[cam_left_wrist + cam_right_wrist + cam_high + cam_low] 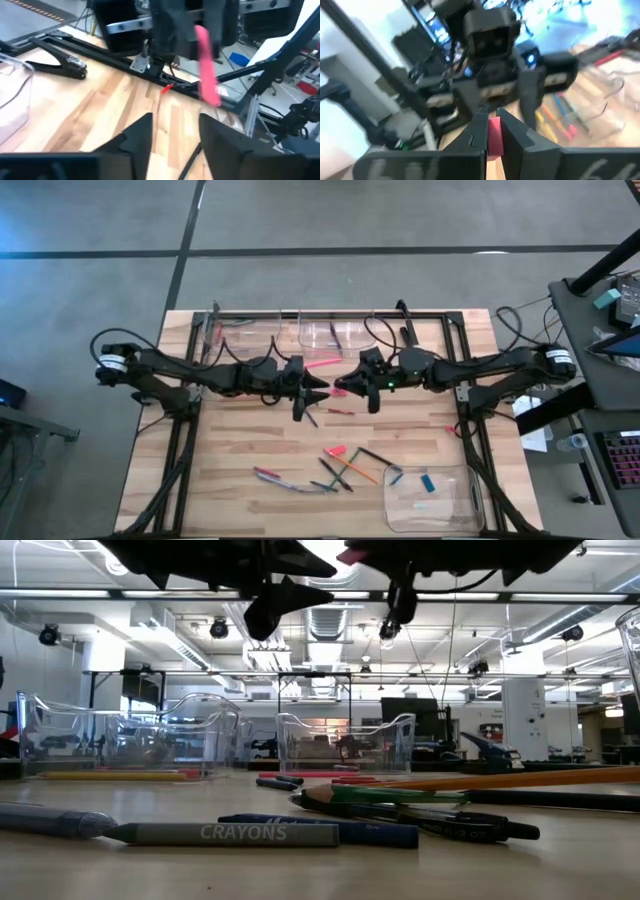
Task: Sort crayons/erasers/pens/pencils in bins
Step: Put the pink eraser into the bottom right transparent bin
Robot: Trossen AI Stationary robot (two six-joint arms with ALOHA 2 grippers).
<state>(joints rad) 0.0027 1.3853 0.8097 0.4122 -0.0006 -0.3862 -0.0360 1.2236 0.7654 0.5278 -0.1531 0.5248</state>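
My two grippers meet tip to tip above the middle of the table. My right gripper (347, 386) (492, 125) is shut on a bright pink stick (206, 70). My left gripper (316, 387) (175, 132) faces it, open, with nothing between its fingers, and the pink stick stands just beyond its fingertips. Several crayons, pens and pencils (340, 465) lie loose on the near part of the table. Clear bins stand at the far edge (335, 332) (220, 330) and at the near right (432, 498). My right gripper pinches the pink stick (493, 136) between its two fingers, which come in level from the table's right. The stick is lifted clear of the table and slants downward below the fingers (212, 95). Which part along its length the fingers have, I cannot tell.
Another pink stick (322, 364) lies on the table just beyond the grippers, and a small red piece (338, 411) lies on their near side. The near right bin holds blue pieces (428, 481). The far left bin (120, 745) holds several sticks. Black frame rails (330, 313) border the table.
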